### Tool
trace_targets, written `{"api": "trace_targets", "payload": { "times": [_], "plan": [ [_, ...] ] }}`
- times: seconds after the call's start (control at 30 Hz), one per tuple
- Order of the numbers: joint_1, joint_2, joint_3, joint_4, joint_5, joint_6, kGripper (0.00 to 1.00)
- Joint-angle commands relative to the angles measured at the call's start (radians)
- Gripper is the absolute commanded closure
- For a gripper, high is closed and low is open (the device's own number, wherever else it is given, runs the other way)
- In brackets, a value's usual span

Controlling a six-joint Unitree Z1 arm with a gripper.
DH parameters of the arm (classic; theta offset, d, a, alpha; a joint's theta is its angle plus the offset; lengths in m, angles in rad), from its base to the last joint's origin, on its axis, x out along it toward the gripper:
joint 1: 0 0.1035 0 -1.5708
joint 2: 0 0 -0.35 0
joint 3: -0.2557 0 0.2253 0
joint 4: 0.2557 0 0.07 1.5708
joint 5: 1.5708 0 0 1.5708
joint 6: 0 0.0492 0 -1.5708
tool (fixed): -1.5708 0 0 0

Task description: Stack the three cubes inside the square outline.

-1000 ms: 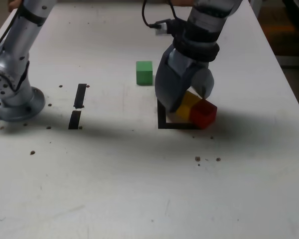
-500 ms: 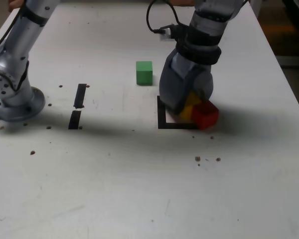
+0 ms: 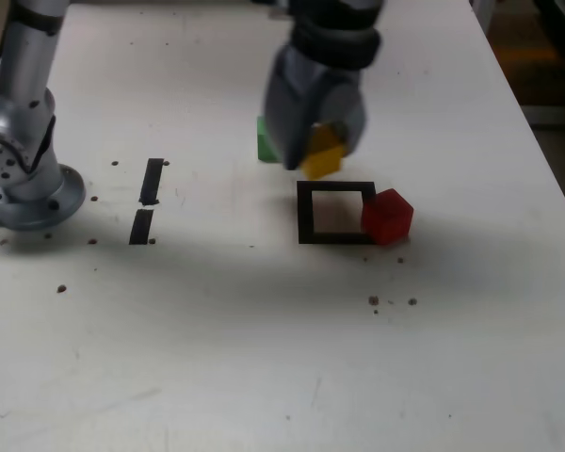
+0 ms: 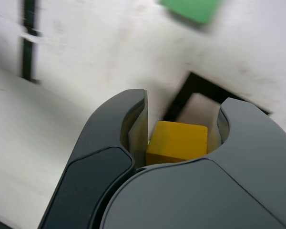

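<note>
Tool (image 4: 181,138) clamps yellow cube (image 4: 177,141); red cube (image 3: 387,216) visible only in exterior view.

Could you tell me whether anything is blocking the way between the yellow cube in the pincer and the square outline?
Nothing visible. The pincer holds the yellow cube lifted above the table. The square outline has a bare centre; the red cube only overlaps its edge on the exterior view's right.

Yellow cube (image 3: 322,158) aloft, red cube (image 3: 387,216) beside outline (image 3: 306,211)
</note>
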Motion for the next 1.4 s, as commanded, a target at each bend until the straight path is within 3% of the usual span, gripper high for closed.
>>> {"api": "trace_targets", "payload": {
  "times": [0.0,0.17,0.4,0.6,0.93,1.07,1.37],
  "plan": [
    [-0.049,-0.13,0.055,0.005,-0.003,-0.001,0.9],
    [-0.191,-0.199,0.156,-0.003,-0.027,-0.036,0.9],
    [-0.343,-0.141,0.224,-0.119,-0.073,-0.089,0.9],
    [-0.364,-0.076,0.277,-0.226,-0.07,-0.061,0.9],
    [-0.357,-0.062,0.377,-0.335,-0.074,-0.045,0.87],
    [-0.357,-0.057,0.394,-0.354,-0.091,-0.028,0.72],
    [-0.34,-0.047,0.414,-0.351,-0.166,0.038,0.1]
  ]
}}
